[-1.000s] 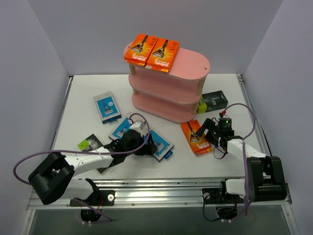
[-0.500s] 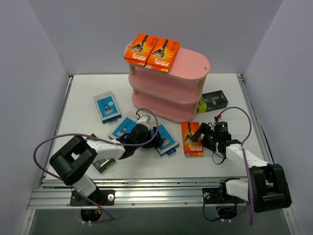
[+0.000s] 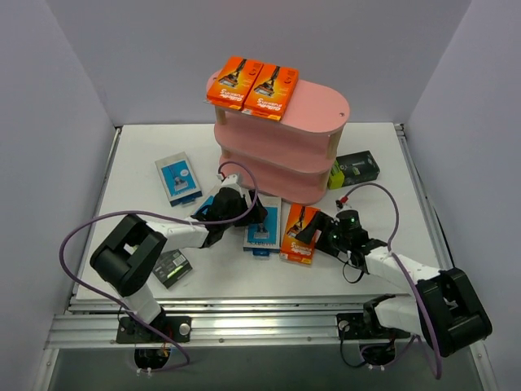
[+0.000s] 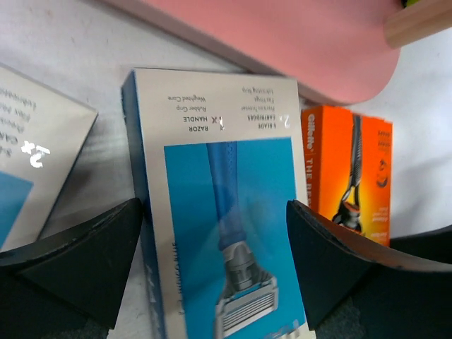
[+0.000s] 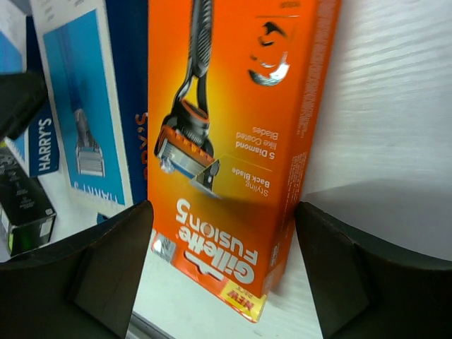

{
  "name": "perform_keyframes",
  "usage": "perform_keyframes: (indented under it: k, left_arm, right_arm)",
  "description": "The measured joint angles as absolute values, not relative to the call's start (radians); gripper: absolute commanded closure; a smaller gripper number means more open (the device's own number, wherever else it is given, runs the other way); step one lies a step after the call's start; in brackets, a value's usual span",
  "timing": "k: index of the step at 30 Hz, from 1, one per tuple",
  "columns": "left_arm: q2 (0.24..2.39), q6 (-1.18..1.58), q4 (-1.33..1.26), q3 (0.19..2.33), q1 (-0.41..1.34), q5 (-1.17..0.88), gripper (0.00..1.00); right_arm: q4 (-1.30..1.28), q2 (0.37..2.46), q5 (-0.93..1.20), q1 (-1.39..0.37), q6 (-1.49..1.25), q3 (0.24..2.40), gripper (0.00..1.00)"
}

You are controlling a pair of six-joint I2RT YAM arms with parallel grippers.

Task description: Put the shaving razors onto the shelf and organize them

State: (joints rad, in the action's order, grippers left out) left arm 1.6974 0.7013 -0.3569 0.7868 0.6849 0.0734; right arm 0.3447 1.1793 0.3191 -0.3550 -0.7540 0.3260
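Change | blue Harry's razor pack point(image 3: 262, 226) and orange Gillette Fusion5 pack point(image 3: 298, 232) drawn together on the desk point(image 3: 138, 155), just before the pink shelf point(image 3: 321, 102); left fingers point(image 4: 85, 261) clasped across the blue pack; right fingers point(image 5: 92, 275) across the orange | Meaning: both judged ready for lifting onto the shelf

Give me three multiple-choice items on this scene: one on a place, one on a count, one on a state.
1. The black-and-lime razor pack by the shelf's right end lies: A) on the table B) on the middle tier C) on the highest tier.
2. Orange razor packs on the top tier: A) one B) two C) three.
3. The left fingers: A) hang over the shelf B) are pressed together, empty C) stand at both sides of a blue-and-white razor pack.

1 A: it rests on the white table beside the shelf.
2 B: two lie side by side at the left end.
3 C: the left wrist view shows one finger at each side.
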Motion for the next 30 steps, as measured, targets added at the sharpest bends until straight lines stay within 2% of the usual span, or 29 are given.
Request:
perform_keyframes:
  k: [4, 7, 12, 22, 30]
  left_arm:
    - [1.691, 0.682, -0.35, 0.813, 0.673, 0.07, 0.07]
    - [1.651, 0.664, -0.318, 0.816, 0.671, 0.07, 0.02]
    - [1.521, 0.649, -0.236, 0.805, 0.671, 0.075, 0.03]
    - [1.156, 0.771, -0.176, 0.591, 0.689, 0.063, 0.03]
    - [1.104, 0.879, -0.143, 0.508, 0.795, 0.056, 0.03]
  right_arm:
    - [0.379, 1.192, 0.307, -0.427, -0.8, 0.321, 0.22]
    - [0.393, 1.196, 0.299, -0.474, -0.832, 0.318, 0.22]
    - [0.432, 1.209, 0.294, -0.505, -0.87, 0.31, 0.22]
    - [0.601, 1.311, 0.296, -0.581, -0.934, 0.31, 0.24]
    - [0.64, 1.346, 0.287, -0.648, -0.972, 0.324, 0.24]
